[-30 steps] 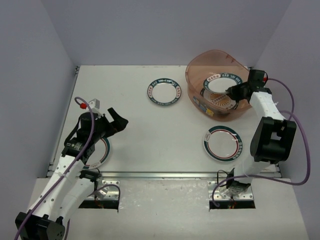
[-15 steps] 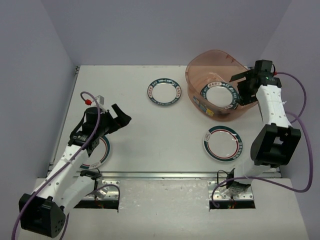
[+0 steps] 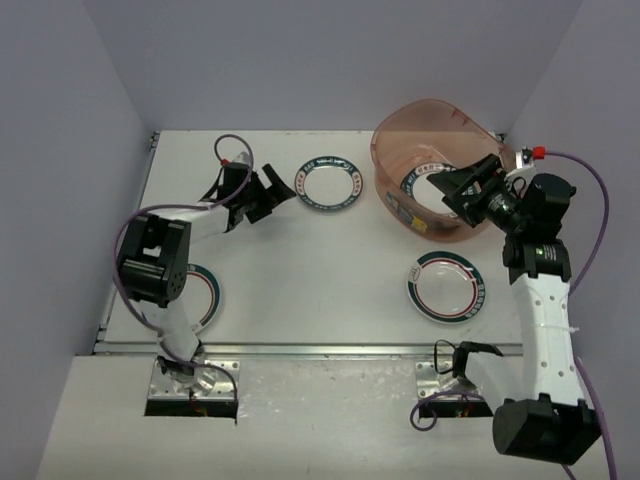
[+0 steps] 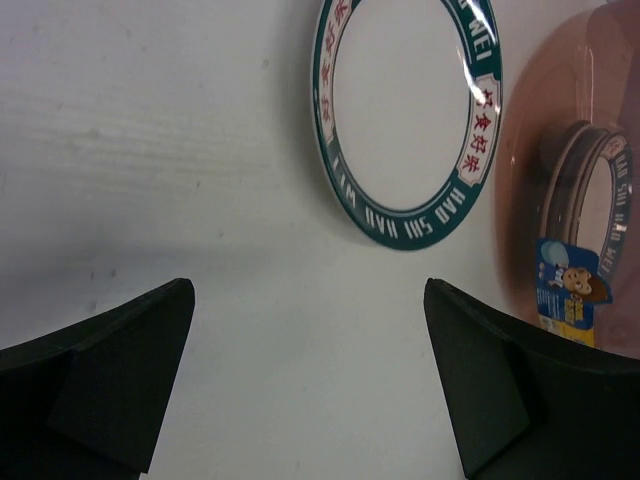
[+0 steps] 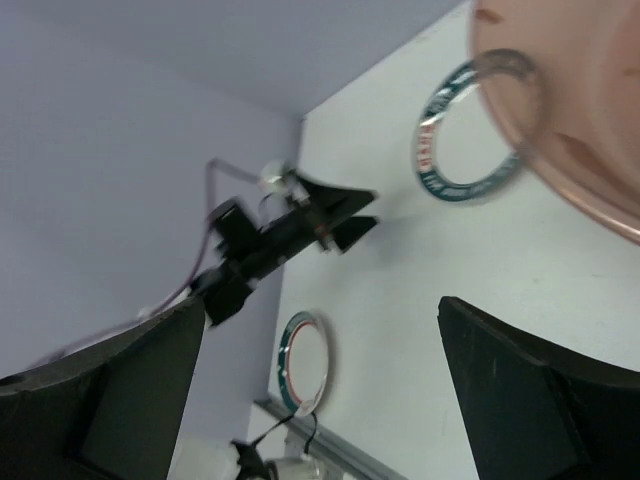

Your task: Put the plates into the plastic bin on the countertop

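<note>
The plastic bin (image 3: 432,102) stands at the back right of the countertop (image 3: 300,270), with a teal-lettered plate (image 3: 425,190) lying on top inside it. My right gripper (image 3: 458,186) hovers open over the bin's near right side, holding nothing. A second teal-lettered plate (image 3: 328,184) lies left of the bin; my left gripper (image 3: 274,194) is open just left of it, nothing between the fingers. In the left wrist view that plate (image 4: 405,110) lies ahead of the open gripper (image 4: 308,300), with the bin (image 4: 560,130) to its right. Two striped plates (image 3: 445,287) (image 3: 203,297) lie nearer the front.
The left arm's upper link (image 3: 150,260) covers part of the front-left plate. A metal rail (image 3: 320,349) runs along the near edge. Lavender walls (image 3: 90,150) close in the left, back and right. The right wrist view shows the left arm (image 5: 290,228) and the bin (image 5: 580,110).
My right gripper opened, left a plate in the bin and drew up and back. My left arm swung from the front-left plate across to the back plate, gripper open throughout.
</note>
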You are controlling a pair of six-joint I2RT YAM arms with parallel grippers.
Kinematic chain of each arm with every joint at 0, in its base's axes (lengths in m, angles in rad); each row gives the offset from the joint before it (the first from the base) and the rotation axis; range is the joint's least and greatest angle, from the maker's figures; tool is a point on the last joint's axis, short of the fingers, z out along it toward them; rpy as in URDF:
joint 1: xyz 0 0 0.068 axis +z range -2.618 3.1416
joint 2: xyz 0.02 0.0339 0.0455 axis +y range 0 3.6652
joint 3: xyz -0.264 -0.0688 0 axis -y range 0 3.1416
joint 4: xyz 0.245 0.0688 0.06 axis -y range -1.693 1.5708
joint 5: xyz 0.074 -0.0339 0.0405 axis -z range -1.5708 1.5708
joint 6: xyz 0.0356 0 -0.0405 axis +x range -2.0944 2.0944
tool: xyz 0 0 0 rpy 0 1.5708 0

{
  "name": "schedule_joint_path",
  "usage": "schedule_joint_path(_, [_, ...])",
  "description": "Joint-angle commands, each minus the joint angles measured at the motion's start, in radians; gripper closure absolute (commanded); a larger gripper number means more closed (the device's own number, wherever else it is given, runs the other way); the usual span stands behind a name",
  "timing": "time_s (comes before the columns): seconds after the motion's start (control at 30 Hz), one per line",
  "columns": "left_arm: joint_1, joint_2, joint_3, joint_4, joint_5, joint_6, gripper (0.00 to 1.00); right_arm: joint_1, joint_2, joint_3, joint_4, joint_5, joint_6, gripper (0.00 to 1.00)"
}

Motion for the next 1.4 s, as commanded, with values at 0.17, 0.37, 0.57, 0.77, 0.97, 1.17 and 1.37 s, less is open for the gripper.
schedule_joint_path(0.17, [-0.005,0.462,0.418,-0.018,0.171,-0.02,0.21,0.013,-0.187,-0.266,0.387,-0.43,0.008,0.01])
schedule_joint_path(0.37, [-0.005,0.634,0.578,-0.1,0.236,-0.015,0.62,0.018,-0.223,-0.31,0.386,-0.451,-0.015,0.01])
schedule_joint_path(0.57, [-0.003,0.622,0.545,-0.066,0.233,-0.033,1.0,0.046,-0.213,-0.315,0.378,-0.441,-0.045,0.01])
schedule_joint_path(0.77, [-0.029,0.13,-0.019,0.264,0.18,-0.069,1.0,0.122,-0.116,-0.273,0.443,-0.447,0.031,0.01])
schedule_joint_path(0.97, [-0.101,-0.296,-0.47,0.591,0.447,-0.198,1.0,0.278,0.087,-0.015,-0.096,-0.053,-0.399,0.01])
schedule_joint_path(1.17, [-0.124,-0.546,-0.559,0.587,0.53,-0.248,1.0,0.375,0.297,-0.011,-0.13,0.022,-0.496,0.01])
schedule_joint_path(1.37, [-0.124,-0.696,-0.523,0.372,0.464,-0.164,1.0,0.436,0.306,-0.111,0.001,-0.138,-0.494,0.47])
